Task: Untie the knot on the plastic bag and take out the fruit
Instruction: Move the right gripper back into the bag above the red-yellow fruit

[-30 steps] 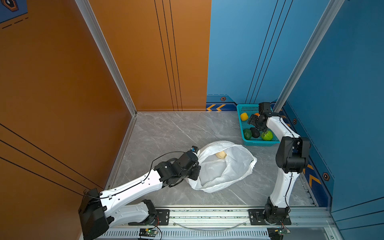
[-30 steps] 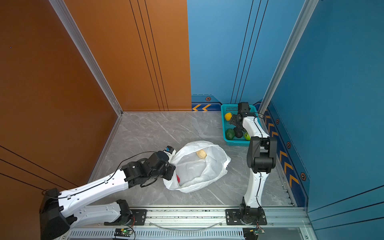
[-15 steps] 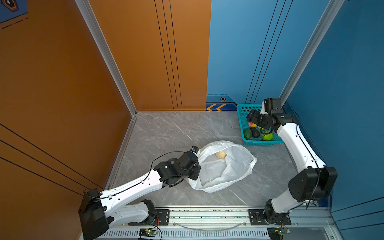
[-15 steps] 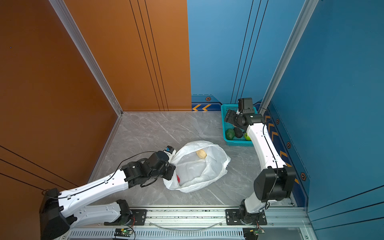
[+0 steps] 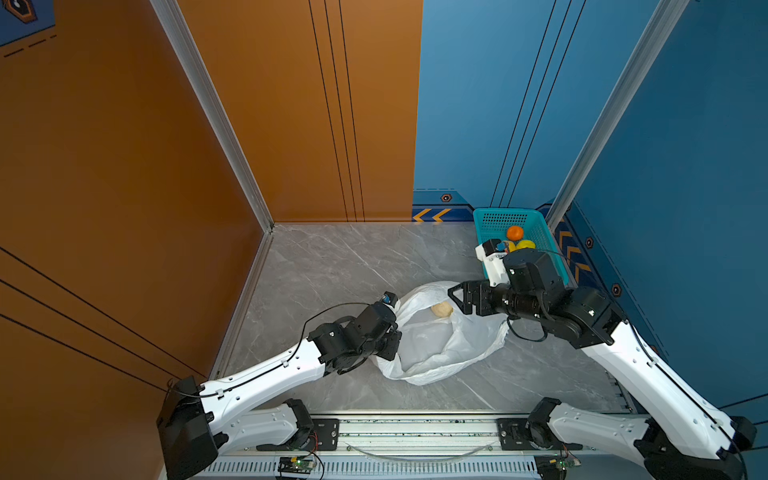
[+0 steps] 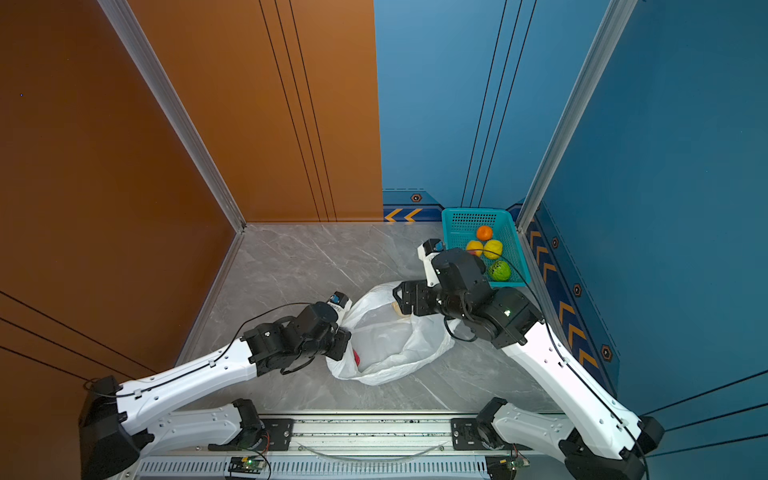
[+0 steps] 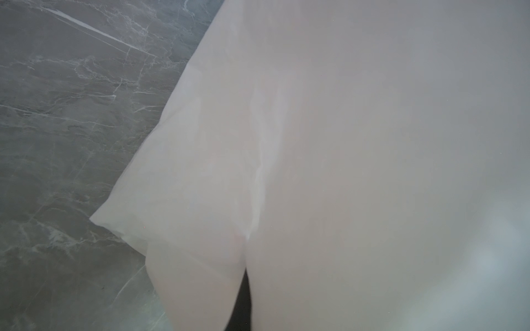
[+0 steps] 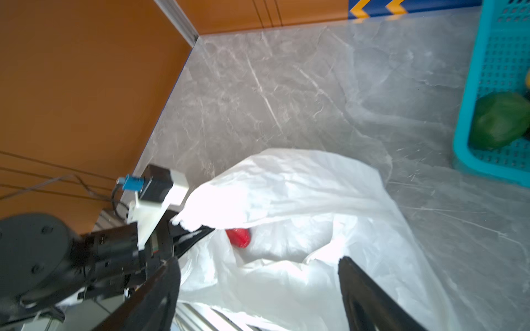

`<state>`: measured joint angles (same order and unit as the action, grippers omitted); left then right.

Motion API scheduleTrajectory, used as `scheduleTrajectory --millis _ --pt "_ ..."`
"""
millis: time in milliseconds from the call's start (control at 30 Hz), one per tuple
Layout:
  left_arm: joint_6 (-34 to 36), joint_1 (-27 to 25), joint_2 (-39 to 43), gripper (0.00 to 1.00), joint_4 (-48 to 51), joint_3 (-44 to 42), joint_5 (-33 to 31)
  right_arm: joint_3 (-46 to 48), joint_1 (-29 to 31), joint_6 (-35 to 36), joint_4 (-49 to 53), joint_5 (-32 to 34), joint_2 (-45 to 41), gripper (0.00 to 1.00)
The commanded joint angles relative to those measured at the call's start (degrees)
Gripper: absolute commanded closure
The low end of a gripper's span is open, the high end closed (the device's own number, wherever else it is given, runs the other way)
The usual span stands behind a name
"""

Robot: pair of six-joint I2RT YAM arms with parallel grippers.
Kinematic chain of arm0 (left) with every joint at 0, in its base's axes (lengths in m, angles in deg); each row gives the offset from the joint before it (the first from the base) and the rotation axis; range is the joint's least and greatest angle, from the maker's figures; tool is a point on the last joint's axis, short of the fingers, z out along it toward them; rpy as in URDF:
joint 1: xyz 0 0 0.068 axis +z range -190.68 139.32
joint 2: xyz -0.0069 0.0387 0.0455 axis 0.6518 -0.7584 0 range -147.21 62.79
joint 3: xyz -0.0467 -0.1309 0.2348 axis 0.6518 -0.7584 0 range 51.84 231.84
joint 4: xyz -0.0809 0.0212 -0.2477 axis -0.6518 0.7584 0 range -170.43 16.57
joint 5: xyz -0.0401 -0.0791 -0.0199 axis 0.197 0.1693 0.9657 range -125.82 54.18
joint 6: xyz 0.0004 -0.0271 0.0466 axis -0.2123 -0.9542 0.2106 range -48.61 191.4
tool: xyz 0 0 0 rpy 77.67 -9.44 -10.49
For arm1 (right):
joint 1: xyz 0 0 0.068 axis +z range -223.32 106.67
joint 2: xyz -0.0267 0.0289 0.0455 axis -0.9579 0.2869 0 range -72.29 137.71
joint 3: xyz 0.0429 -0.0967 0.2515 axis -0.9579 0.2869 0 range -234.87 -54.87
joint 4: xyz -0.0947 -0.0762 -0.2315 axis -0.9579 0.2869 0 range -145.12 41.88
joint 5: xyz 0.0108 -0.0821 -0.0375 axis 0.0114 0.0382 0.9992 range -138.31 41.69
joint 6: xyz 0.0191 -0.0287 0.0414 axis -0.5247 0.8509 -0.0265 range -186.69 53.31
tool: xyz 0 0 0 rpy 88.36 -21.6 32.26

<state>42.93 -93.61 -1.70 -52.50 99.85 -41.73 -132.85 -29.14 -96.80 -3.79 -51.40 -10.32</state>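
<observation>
- In both top views the plastic bag (image 5: 436, 349) (image 6: 390, 345) lies mid-tabletop (image 5: 332, 266) (image 6: 291, 266), its mouth gaping wide.
- The left end effector (image 5: 394, 345) (image 6: 345, 345) is clenched at the bag's left rim, pinching the plastic and holding that edge up.
- The right end effector (image 5: 457, 300) (image 6: 398, 299) hangs over the far side of the mouth with its jaws spread wide and nothing between them.
- A cream fruit (image 5: 441, 309) sits inside the bag just beside those jaws. In a top view a red fruit (image 6: 356, 358) peeks out near the left end effector.
- The teal basket (image 5: 511, 216) (image 6: 473, 214) sits in the far right corner holding an orange fruit (image 5: 515, 232) (image 6: 484, 232), a yellow fruit (image 5: 525, 244) (image 6: 493, 248) and a bright green fruit (image 6: 499, 270).
- The markings include yellow chevrons (image 5: 432, 215) (image 6: 401, 215) along the wall base.
- Left wrist view: white plastic bag (image 7: 344, 143) fills nearly everything, pressed close to the lens, with grey marbled tabletop (image 7: 71, 114) beside it. The jaws themselves are hidden here.
- Right wrist view: the right end effector (image 8: 258, 262) shows two black fingers (image 8: 160, 295) far apart, framing the open bag (image 8: 301, 186) and touching nothing.
- Across the bag, the left end effector (image 8: 189, 232) grips the rim, with the red fruit (image 8: 238, 238) right behind it inside.
- A dark green fruit (image 8: 499, 120) rests in the basket (image 8: 487, 71) corner.
</observation>
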Motion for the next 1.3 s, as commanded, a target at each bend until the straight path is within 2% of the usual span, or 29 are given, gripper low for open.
scheduleTrajectory --millis 0,167,467,567,733,1000,1133,1267 --pt "0.3 -0.2 -0.2 1.00 2.1 1.1 -0.5 4.2 6.3 -3.2 2.0 5.6 -1.1 0.14" --pt "0.8 -0.1 -1.1 1.00 2.7 2.1 -0.6 9.7 12.0 1.8 1.8 8.6 1.9 0.15" --pt "0.4 0.2 -0.5 1.00 3.4 2.0 -1.1 20.1 13.6 5.2 -5.9 12.2 7.8 0.18" --pt "0.4 0.2 -0.4 1.00 4.1 2.0 -0.9 22.4 13.7 3.7 -8.4 14.0 10.7 0.18" --pt "-0.3 0.2 0.4 1.00 6.4 2.1 -2.2 26.2 15.8 -1.8 -9.2 13.2 11.7 0.19" --pt "-2.3 0.1 2.6 1.00 10.3 1.6 -3.9 28.8 26.3 -13.7 -9.7 10.6 12.9 0.19" --pt "-2.7 -0.4 3.7 1.00 13.3 1.0 -5.4 27.6 27.5 -14.1 -11.3 9.4 15.2 0.18" --pt "-1.6 -0.4 4.3 1.00 14.6 1.0 -6.8 25.1 24.4 -11.4 -14.1 8.1 15.6 0.16"
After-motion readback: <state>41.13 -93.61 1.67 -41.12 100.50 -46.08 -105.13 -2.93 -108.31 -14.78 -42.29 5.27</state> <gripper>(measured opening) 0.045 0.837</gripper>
